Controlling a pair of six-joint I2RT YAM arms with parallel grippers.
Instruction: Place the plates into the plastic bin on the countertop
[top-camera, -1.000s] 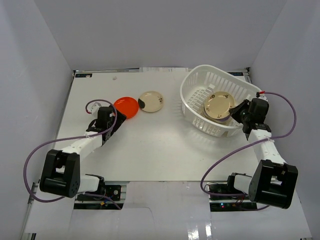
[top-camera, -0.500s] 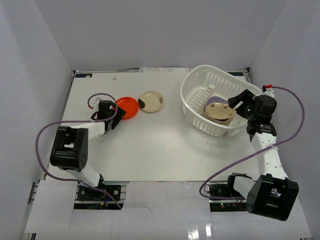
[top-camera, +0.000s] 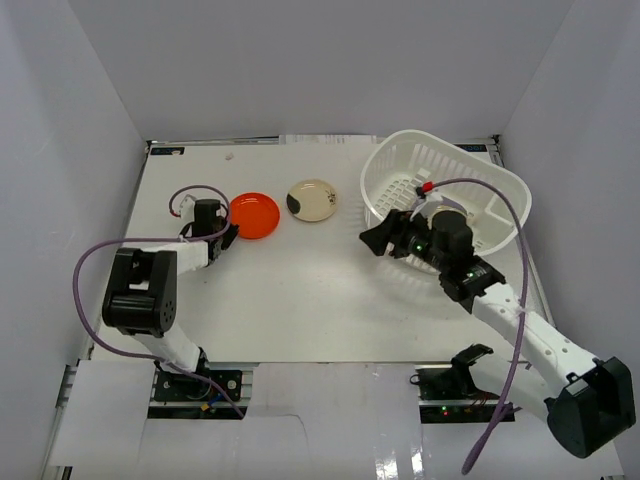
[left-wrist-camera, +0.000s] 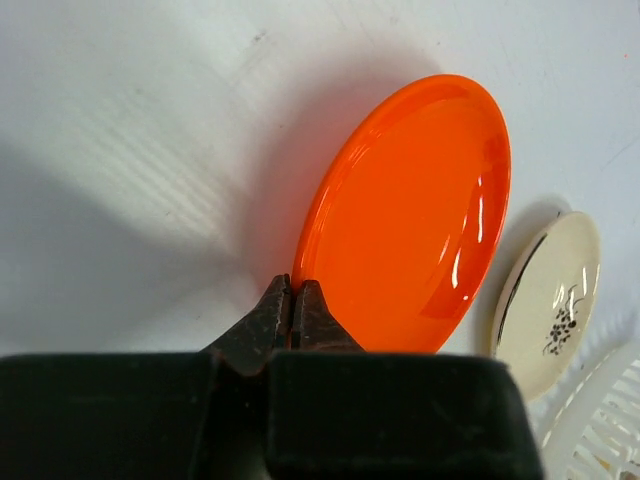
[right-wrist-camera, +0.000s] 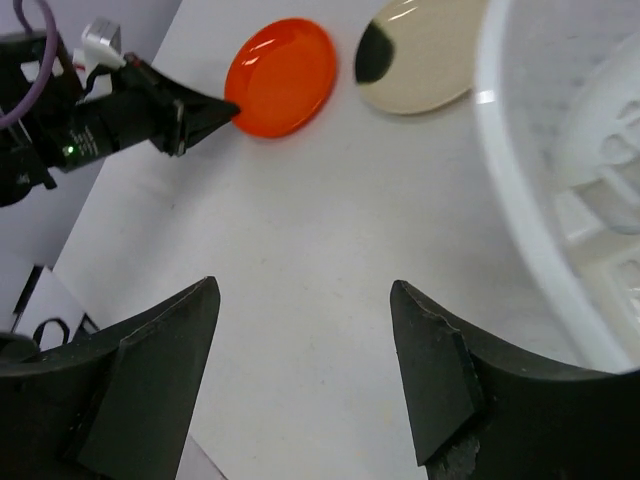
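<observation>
Plates, two of them, lie on the white surface (top-camera: 300, 300) outside the plastic bin (top-camera: 400, 160). A cream plate (top-camera: 311, 200) with a dark patch sits a little way off the bin's left side. A red plate (top-camera: 253, 214) sits farther out from the bin on that same side, close beside the cream one. The right arm hides part of the bin's inside, where a tan plate lies.

The left tool (left-wrist-camera: 293, 300) is at the red plate's rim, on the edge facing away from the bin. The plate lies straight ahead of the tool, between it and the bin. It is round, so no axis favours one grip; what matters is that near edge. The jaws are pressed fully together with their tips against the rim. I cannot tell whether they pinch a sliver of the lip or only touch it. Any carry to the bin would probably run rightward past the cream plate.

The right tool (top-camera: 384, 238) hovers just outside the bin's left wall, pointing away from the bin toward both plates. Its fingers (right-wrist-camera: 160, 380) stand wide apart with nothing between them. It is the nearer arm to the cream plate; the left arm is nearer to the red one.
</observation>
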